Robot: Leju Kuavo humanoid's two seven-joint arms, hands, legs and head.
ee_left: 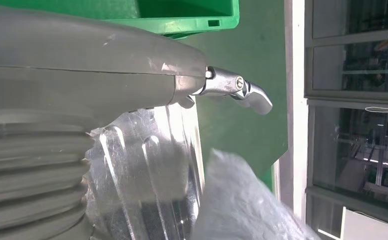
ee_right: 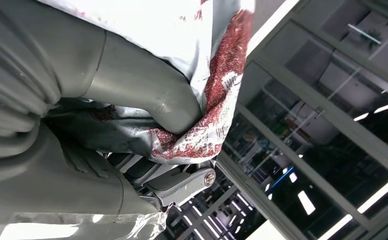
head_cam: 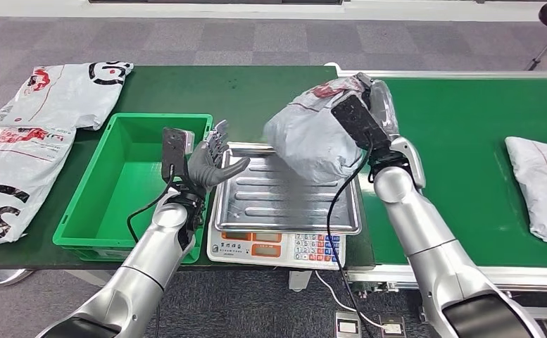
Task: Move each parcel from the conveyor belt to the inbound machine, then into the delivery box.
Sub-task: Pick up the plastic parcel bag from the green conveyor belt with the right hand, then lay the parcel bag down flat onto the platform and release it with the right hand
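My right hand grips a grey plastic parcel with red print and holds it just above the back right part of the scale's metal tray. In the right wrist view the thumb and fingers pinch the parcel's crumpled edge. My left hand hovers open with fingers spread at the tray's left edge, beside the green delivery box. The left wrist view shows the tray and the parcel close by. Another grey parcel lies on the green conveyor belt at the right.
Two flat grey mailers lie on the green table left of the box. The scale's keypad faces me at the front edge. A cable hangs below the table.
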